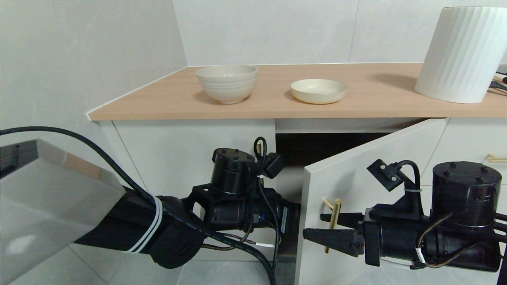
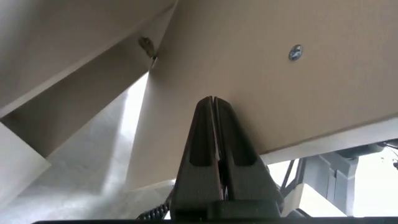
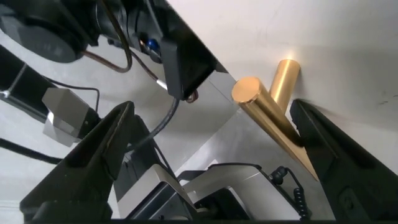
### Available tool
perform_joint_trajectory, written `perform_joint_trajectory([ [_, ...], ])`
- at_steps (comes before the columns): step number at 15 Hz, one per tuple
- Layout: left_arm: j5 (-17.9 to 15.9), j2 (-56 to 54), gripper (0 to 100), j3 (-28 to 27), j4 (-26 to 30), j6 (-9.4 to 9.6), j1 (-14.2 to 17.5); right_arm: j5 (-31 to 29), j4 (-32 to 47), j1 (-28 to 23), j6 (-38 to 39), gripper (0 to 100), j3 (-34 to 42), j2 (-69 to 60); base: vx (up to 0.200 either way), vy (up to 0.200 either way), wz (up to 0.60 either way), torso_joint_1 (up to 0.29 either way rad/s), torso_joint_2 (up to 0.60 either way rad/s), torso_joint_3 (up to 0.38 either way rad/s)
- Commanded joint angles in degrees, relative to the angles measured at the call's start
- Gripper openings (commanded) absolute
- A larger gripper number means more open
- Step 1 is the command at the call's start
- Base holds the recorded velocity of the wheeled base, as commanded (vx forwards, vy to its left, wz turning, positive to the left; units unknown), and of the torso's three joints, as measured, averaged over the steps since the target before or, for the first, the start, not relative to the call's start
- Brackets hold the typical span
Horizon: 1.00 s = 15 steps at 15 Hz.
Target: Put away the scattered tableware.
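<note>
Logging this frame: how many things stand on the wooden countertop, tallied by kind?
Deep bowl: 1
Shallow dish: 1
White ribbed container: 1
Total: 3, not counting the dark items cut off at the right edge of the countertop.

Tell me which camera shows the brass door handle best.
The right wrist view: the handle sits large inside the open right claw. The head view has it small on the door, by that claw's tips. The left wrist view faces a screwed panel.
</note>
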Motion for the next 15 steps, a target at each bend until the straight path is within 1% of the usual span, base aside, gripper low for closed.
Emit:
perform_joint_trajectory([
  [1, -0.1, 0.4, 0, -0.1, -0.3, -0.06, -1.4, -0.8, 0.3, -2.2, -0.2, 100, -0.1, 0.4, 0.000, 0.000, 0.00, 0.000, 0.00, 0.000],
  [2, 0.1, 0.5, 0, -0.1, -0.8, -0.06, -1.7, -0.8, 0.3, -2.8, -0.3, 100, -0.1, 0.5, 0.000, 0.000, 0.00, 0.000, 0.00, 0.000],
  [3, 0.2, 1.0, 0, 0.0, -3.0, -0.06, -2.0, -0.8, 0.4, -5.4, -2.5, 100, 0.0, 0.8, 0.000, 0.000, 0.00, 0.000, 0.00, 0.000],
  [4, 0.3, 1.0, 0, -0.1, -3.8, -0.23, -2.0, -0.8, 0.4, -7.6, -4.2, 100, 0.1, 1.3, 0.000, 0.000, 0.00, 0.000, 0.00, 0.000],
  [5, 0.2, 0.9, 0, -0.1, -4.1, -1.11, -2.0, -0.7, 0.4, -10.1, -5.5, 100, 0.1, 2.5, 0.000, 0.000, 0.00, 0.000, 0.00, 0.000],
  [7, 0.2, 0.9, 0, -0.2, -4.1, -1.46, -2.2, -0.8, 0.4, -14.1, -8.7, 100, -0.2, 4.5, 0.000, 0.000, 0.00, 0.000, 0.00, 0.000],
  [9, 0.2, 0.9, 0, -0.2, -4.1, -1.46, -2.2, -0.8, 0.4, -17.2, -11.2, 100, -0.2, 3.8, 0.000, 0.000, 0.00, 0.000, 0.00, 0.000],
  [11, 0.2, 0.9, 0, -0.2, -4.1, -1.55, -2.2, -0.8, 1.4, -18.4, -11.2, 100, 0.2, -0.2, 0.000, 0.000, 0.00, 0.000, 0.00, 0.000],
  [12, 0.3, 0.9, 0, -0.1, -4.1, -1.55, -2.2, -0.8, 6.5, -18.1, -11.6, 100, 0.5, -5.5, 0.000, 0.000, 0.00, 0.000, 0.00, 0.000],
  [13, 0.3, 0.8, 0, -0.1, -4.1, -1.55, -2.2, -0.8, 9.3, -17.6, -12.0, 100, 0.5, -8.0, 0.000, 0.000, 0.00, 0.000, 0.00, 0.000],
  [14, 0.3, 0.9, 0, 0.0, -4.1, -1.73, -2.2, -1.0, 16.0, -16.2, -13.3, 100, 1.9, -13.9, 0.000, 0.000, 0.00, 0.000, 0.00, 0.000],
  [15, 0.3, 0.9, 0, 0.0, -4.1, -1.73, -2.2, -1.1, 18.7, -15.9, -14.0, 100, 3.0, -17.0, 0.000, 0.000, 0.00, 0.000, 0.00, 0.000],
])
